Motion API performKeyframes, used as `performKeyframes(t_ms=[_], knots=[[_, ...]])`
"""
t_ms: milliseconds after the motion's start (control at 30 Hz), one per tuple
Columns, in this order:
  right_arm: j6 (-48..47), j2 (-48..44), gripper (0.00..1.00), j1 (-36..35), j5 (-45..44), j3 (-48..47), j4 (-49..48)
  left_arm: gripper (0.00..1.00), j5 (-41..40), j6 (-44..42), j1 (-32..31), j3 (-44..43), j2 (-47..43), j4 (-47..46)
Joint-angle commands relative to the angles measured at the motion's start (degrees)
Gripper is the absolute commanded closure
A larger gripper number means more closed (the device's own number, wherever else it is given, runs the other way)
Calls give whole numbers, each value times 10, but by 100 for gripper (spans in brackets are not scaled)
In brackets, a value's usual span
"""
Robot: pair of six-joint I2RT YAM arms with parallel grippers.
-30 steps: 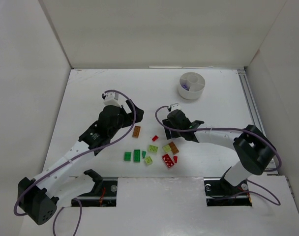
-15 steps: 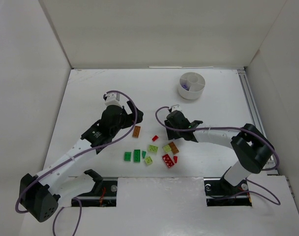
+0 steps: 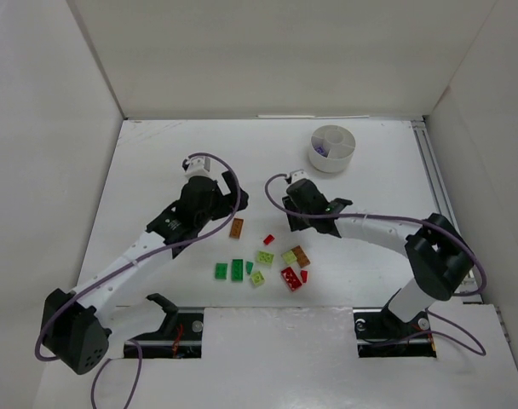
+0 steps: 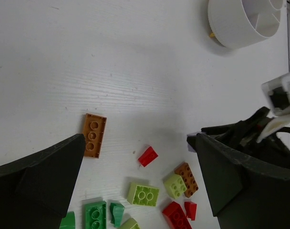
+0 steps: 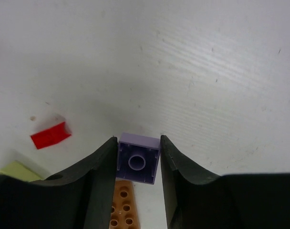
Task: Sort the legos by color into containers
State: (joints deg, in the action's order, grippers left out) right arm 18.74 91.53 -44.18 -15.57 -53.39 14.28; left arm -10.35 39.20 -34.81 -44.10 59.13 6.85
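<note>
My right gripper (image 5: 138, 142) is shut on a lavender lego (image 5: 138, 159), hollow underside towards the camera, one finger pressing each side. It hangs just above the table over an orange-brown plate (image 5: 121, 210). From above, that gripper (image 3: 290, 216) is just behind the scattered legos. These are an orange-brown plate (image 3: 236, 227), red pieces (image 3: 290, 279), lime bricks (image 3: 265, 256) and green plates (image 3: 237, 269). My left gripper (image 3: 233, 193) hovers open above the orange-brown plate (image 4: 93, 135), with nothing between its fingers. The round white dish of containers (image 3: 332, 148) stands at the back right, with a purple piece (image 3: 321, 150) in one wedge.
White walls close in the table on the left, the back and the right. A metal rail (image 3: 434, 183) runs along the right edge. In the left wrist view the dish (image 4: 240, 21) is at the top right, and the right arm (image 4: 259, 138) stands close to my left gripper's right finger.
My right gripper's fingers have closed onto the lavender lego and shifted slightly back. My left arm has moved a little back and right, still open.
</note>
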Motion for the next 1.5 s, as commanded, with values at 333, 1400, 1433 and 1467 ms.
performKeyframes(t_ms=[333, 1400, 1433, 1467], knots=[[-219, 58, 73, 161, 34, -285, -44, 0, 64, -48, 105, -78, 87, 8], [-312, 248, 37, 241, 10, -503, 5, 0, 123, -88, 176, -123, 180, -3], [-312, 241, 35, 241, 10, -498, 5, 0, 123, -88, 176, -123, 180, -3], [-312, 241, 35, 241, 10, -498, 5, 0, 123, -88, 176, -118, 180, 3]])
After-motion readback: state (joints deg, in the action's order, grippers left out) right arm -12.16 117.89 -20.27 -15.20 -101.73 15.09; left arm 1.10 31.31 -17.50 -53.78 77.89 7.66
